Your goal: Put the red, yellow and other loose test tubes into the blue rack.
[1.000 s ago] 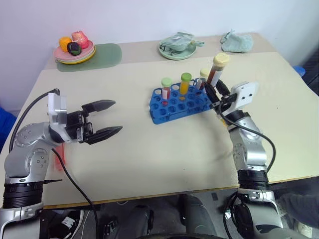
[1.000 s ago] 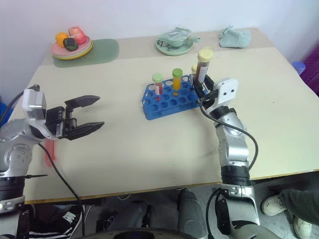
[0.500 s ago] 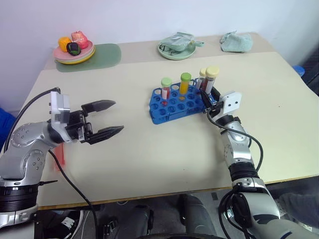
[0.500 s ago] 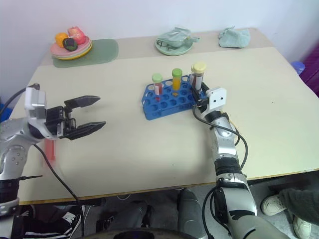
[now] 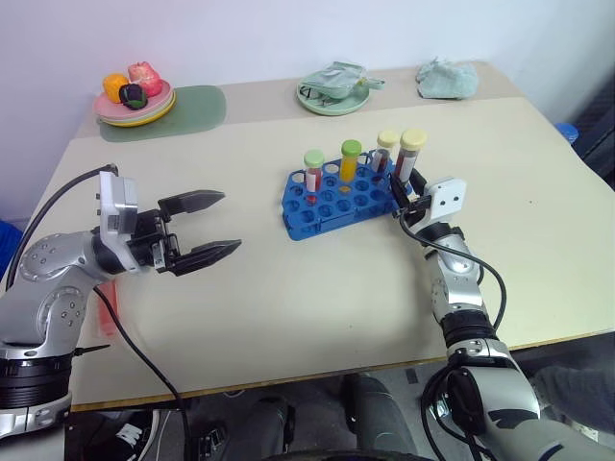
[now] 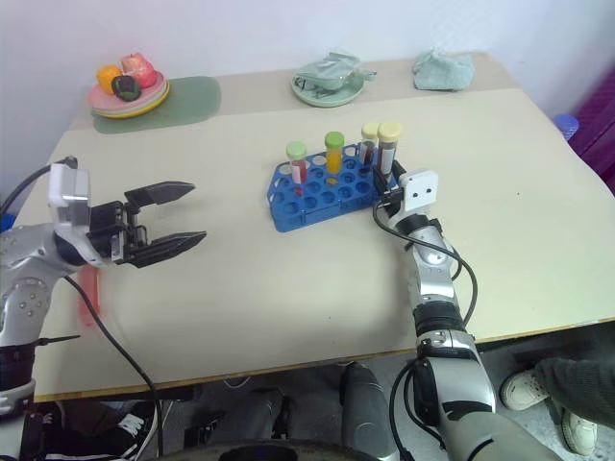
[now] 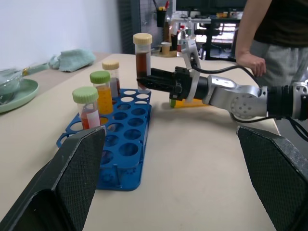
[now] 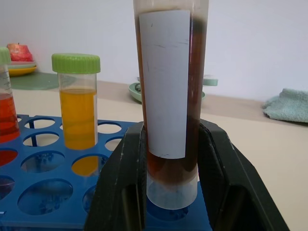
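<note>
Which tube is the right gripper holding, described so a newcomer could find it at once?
Find the blue rack mid-table and go to its right end, where the right gripper is shut on a tube. It is the tallest one there, with dark brown-red contents and a pale yellow cap, beside a shorter yellow-capped tube.

Head stereo pair looks forward and down from above the table [image 5: 317, 317], taking in the whole top and both arms (right eye sits slightly offset, same scene). Left wrist cam looks level across the table, close to the blue rack [image 7: 122, 149], facing the right gripper [image 7: 144, 83] side-on. Right wrist cam sits very close, looking along its fingers [image 8: 122, 187] at the dark red tube [image 8: 169, 96]. All four share the rack.
</note>
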Motion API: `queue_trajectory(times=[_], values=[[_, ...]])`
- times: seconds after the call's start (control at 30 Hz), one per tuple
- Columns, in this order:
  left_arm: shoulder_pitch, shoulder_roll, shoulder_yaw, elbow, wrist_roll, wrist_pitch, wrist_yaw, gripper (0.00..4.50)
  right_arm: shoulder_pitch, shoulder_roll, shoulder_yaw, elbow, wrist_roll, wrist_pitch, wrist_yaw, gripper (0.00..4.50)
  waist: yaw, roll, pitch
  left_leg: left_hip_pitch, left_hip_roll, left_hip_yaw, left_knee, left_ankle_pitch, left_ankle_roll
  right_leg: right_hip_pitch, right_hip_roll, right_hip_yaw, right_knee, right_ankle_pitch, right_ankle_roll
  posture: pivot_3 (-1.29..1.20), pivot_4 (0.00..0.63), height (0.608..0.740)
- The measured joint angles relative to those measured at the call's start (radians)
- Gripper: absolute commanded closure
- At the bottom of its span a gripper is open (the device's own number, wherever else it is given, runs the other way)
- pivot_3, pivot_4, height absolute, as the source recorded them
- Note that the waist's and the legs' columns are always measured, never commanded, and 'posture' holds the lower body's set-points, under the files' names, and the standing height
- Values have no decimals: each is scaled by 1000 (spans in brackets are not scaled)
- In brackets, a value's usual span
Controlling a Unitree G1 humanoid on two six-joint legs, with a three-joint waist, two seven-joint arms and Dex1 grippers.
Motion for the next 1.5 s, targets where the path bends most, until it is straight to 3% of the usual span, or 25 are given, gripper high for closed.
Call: queue_trajectory(times=[0.93,1.17,1.5], values=[[21,5,28,0,-1,-1,-21,0,-58,1,5,146,17,-43,29,3652,-2,0,0,2,1,1,0,0,0,1,1,1,0,0,0,0,150,740],[22,4,29,4,-1,-9,-31,0,-58,8,-21,138,117,39,138,163,-1,0,0,2,1,1,0,0,0,1,1,1,-1,0,0,0,150,740],[22,0,29,19,0,-16,-39,0,-48,-5,-20,35,123,79,143,48,0,0,0,1,1,1,0,0,0,1,1,1,0,0,0,0,150,740]])
